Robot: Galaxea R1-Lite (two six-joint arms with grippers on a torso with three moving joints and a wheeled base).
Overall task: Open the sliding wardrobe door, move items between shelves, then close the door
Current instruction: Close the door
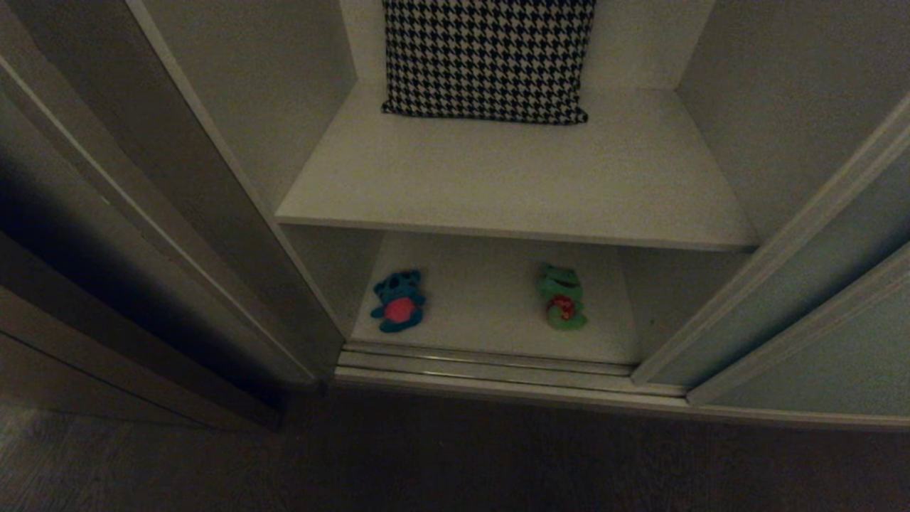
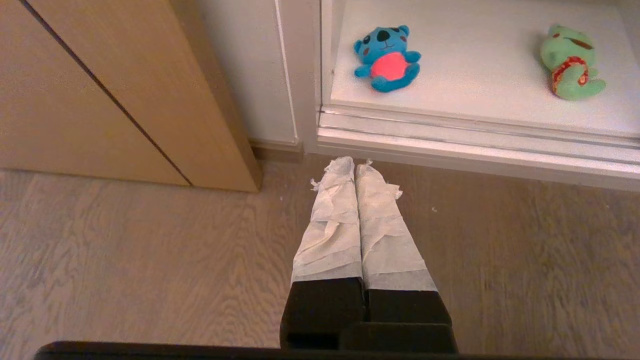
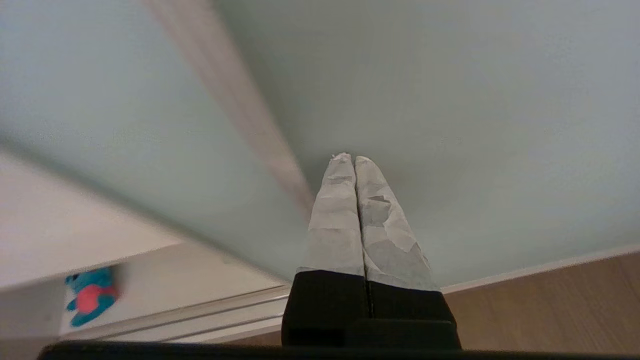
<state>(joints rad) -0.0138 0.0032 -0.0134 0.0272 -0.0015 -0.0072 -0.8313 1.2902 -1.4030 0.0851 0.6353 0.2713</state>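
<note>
At the bottom of the head view lies dark wooden floor (image 1: 455,462), with neither arm in sight. Just beyond it a pale metallic track (image 1: 483,370) crosses the lower middle. Past the track, the lower shelf (image 1: 483,313) carries both toys, well apart: the teal-blue bear (image 1: 398,302) at centre left and the green frog (image 1: 563,297) at centre right, each lying on its back. Above them the upper shelf (image 1: 512,185) fills the middle of the frame, and a houndstooth cushion (image 1: 489,57) leans against the back wall at top centre. The sliding wardrobe door (image 1: 803,320) stands pushed aside at lower right, leaving the compartment open.

Only the left wrist view shows the left gripper (image 2: 356,165): its tape-wrapped fingers (image 2: 332,225) are pressed together, grasping nothing, above the floor in the lower centre of that frame, short of the track. It also shows brown wooden panelling (image 2: 100,90) at upper left, with the bear at top centre and the frog at top right.

Only the right wrist view shows the right gripper (image 3: 353,159): clenched and empty, at frame centre against the pale grey-green door panel, near its metallic frame strip (image 3: 235,100). Whether it touches the panel cannot be told. The bear appears blurred at lower left; the frog is not in that view.
</note>
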